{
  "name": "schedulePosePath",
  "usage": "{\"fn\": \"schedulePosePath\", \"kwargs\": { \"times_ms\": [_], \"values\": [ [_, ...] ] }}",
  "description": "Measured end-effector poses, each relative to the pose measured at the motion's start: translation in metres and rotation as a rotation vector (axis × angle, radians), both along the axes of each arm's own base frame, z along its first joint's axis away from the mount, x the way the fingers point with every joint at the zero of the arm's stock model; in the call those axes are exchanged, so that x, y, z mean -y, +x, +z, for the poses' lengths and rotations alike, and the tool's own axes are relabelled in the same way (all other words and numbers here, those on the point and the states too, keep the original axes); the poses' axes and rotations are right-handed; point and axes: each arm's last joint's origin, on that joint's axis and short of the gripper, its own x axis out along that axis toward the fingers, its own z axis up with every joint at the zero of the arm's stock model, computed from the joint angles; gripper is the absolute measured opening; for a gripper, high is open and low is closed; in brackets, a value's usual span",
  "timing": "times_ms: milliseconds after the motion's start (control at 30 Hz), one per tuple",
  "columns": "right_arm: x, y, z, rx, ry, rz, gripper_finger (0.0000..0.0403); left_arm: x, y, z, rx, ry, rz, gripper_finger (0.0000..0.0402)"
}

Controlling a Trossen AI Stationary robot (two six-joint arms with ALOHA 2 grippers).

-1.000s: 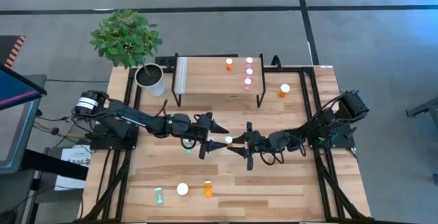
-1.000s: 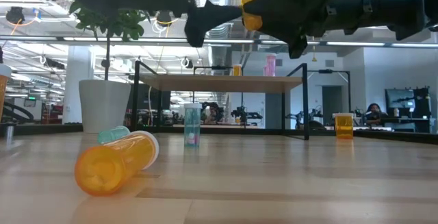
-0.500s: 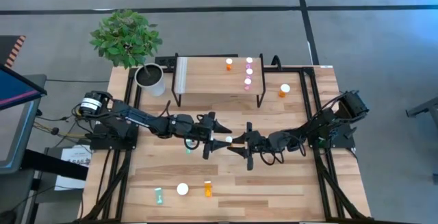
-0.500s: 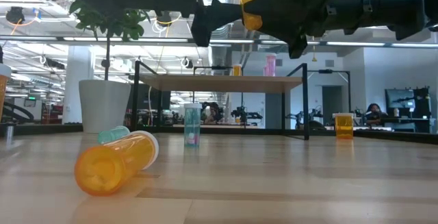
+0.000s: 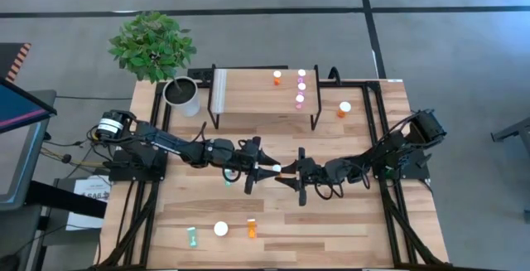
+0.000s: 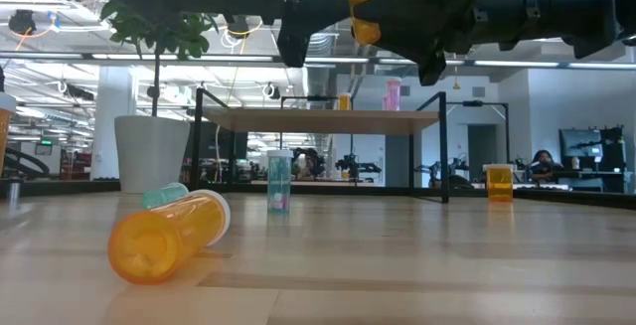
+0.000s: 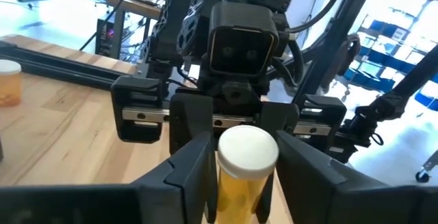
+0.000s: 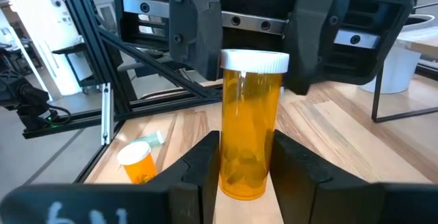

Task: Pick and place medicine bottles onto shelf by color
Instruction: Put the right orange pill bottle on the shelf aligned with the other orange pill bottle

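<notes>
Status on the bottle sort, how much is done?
Four bottles stand on the shelf: one orange, three pink. Right gripper holds an orange bottle mid-table, left gripper closing around its cap. Left: one beside the shelf, a teal bottle under the left arm, three at the near edge.

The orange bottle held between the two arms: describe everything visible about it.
The orange bottle is a translucent amber cylinder with a white cap and what looks like pills at its bottom. It hangs in the air above mid-table, clamped low on its body by the right pincer, while the left pincer flanks its capped end, fingers closing around it.
</notes>
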Motion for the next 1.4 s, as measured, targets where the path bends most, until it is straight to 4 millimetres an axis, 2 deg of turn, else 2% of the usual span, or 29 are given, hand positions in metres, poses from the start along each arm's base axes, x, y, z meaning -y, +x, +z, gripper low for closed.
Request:
{"fn": "schedulePosePath", "kwargs": {
  "times_ms": [300,600,800,1133,1400],
  "values": [
    [0.0,0.0,0.0,0.0,0.009,-0.001,0.0137,0.0,0.0,0.0,0.0,-0.001,0.001,0.0107],
    [0.004,0.001,0.0,0.004,0.077,-0.016,0.0149,0.0,0.0,0.0,0.0,-0.006,0.001,0.0106],
    [0.004,0.001,0.0,0.005,0.081,-0.016,0.0183,0.0,0.0,0.0,0.0,-0.006,0.002,0.0107],
    [0.004,0.002,-0.003,-0.025,0.121,0.036,0.0271,-0.007,-0.002,0.005,0.006,0.002,0.015,0.0107],
    [0.005,0.001,-0.006,-0.082,0.106,0.044,0.0296,-0.019,-0.006,0.015,0.015,0.027,0.033,0.0107]
  ]
}}
